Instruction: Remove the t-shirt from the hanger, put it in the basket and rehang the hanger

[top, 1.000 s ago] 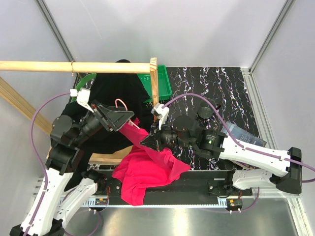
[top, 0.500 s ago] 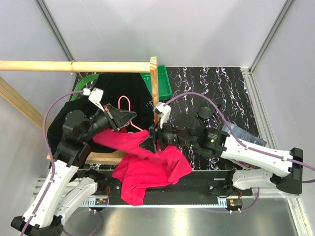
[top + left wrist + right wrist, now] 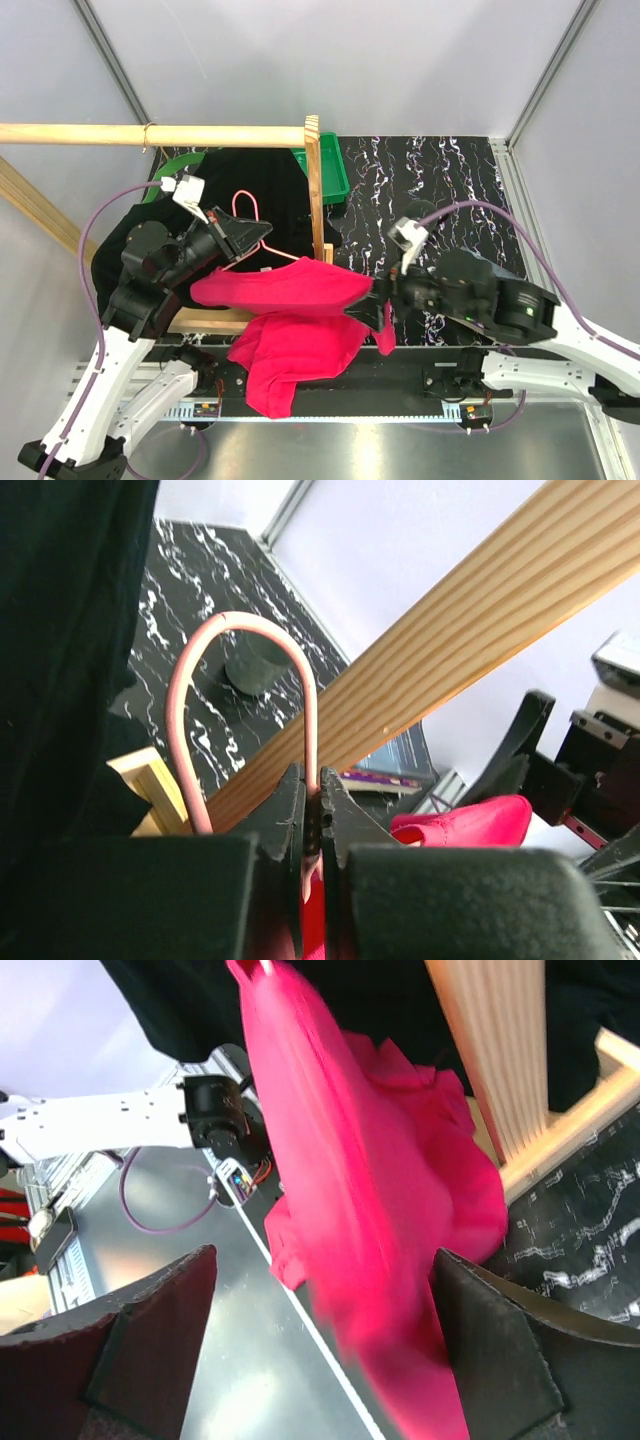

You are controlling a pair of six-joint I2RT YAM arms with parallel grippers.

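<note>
**Hook pinched, pink shirt strung between the arms**

The left gripper (image 3: 312,830) is pressed together on the wire hook of the pink hanger (image 3: 245,620). Only the hook's loop and a stretch of wire below it show; the rest is covered by jaws and cloth. The pink t-shirt (image 3: 290,290) stretches from there to the right gripper (image 3: 322,1260), with a second fold heaped at the near edge of the table (image 3: 450,190). The right gripper is spread wide. The cloth between its fingers is blurred, so contact cannot be told. A black garment (image 3: 240,180) hides much of the wooden rack (image 3: 317,190), whose post half-covers a green bin (image 3: 337,175).
</note>
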